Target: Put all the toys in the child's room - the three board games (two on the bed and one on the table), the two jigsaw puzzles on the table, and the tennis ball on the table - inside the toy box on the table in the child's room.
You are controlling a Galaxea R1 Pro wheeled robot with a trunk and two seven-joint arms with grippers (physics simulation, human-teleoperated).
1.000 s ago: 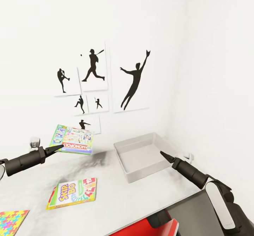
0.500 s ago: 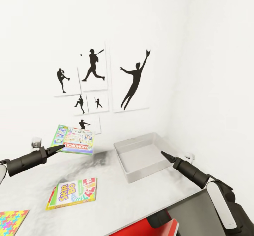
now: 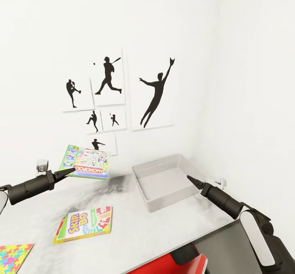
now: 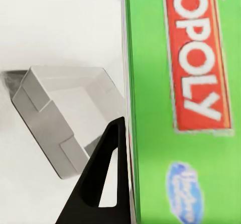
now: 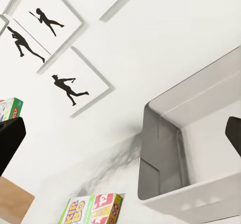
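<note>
behind a jigsaw puzzle on the tabletop (image 3: 135, 229) lies the skip-bo box (image 3: 84, 224); above it the left end effector (image 3: 70, 170) grips the green monopoly box (image 3: 85, 162) by its edge – the empty toy box (image 3: 164, 181) sits rightward, beside the right end effector (image 3: 191, 179), whose fingers look wide open, holding nothing

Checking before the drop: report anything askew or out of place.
Only the Monopoly box stands out: held off the table at one corner by the left end effector, tilted, still left of the empty toy box.
</note>
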